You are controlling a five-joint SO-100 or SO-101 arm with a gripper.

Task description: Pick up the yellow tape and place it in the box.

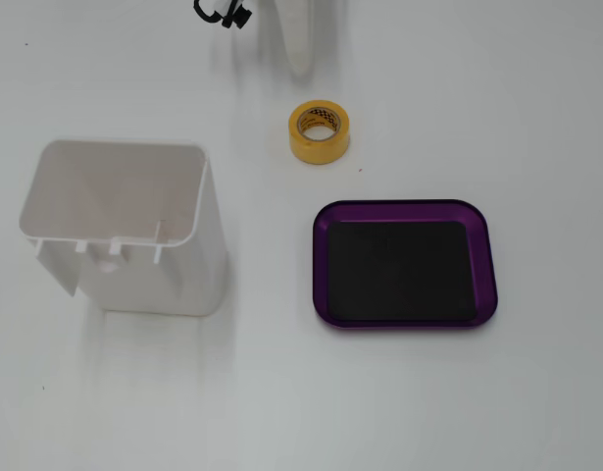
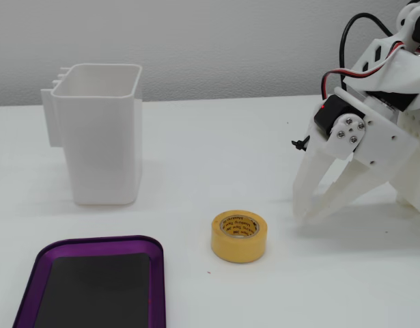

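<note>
The yellow tape point(image 1: 319, 130) lies flat on the white table, hole up, with its printed core showing; it also shows in the side fixed view point(image 2: 240, 236). The box, a purple tray with a black bottom point(image 1: 399, 210), lies empty just in front of the tape in the top fixed view, and at the lower left in the side one point(image 2: 100, 242). My gripper point(image 2: 306, 216) points down at the table right of the tape, a short gap away, its white fingertips together and holding nothing. In the top fixed view only its fingers point(image 1: 299, 49) show at the upper edge.
A tall white open-topped plastic container point(image 1: 125, 285) stands left of the tray; it is behind the tray in the side fixed view point(image 2: 104, 150). The arm's white body and red-black wires point(image 2: 394, 82) fill the right edge. The table is plain white.
</note>
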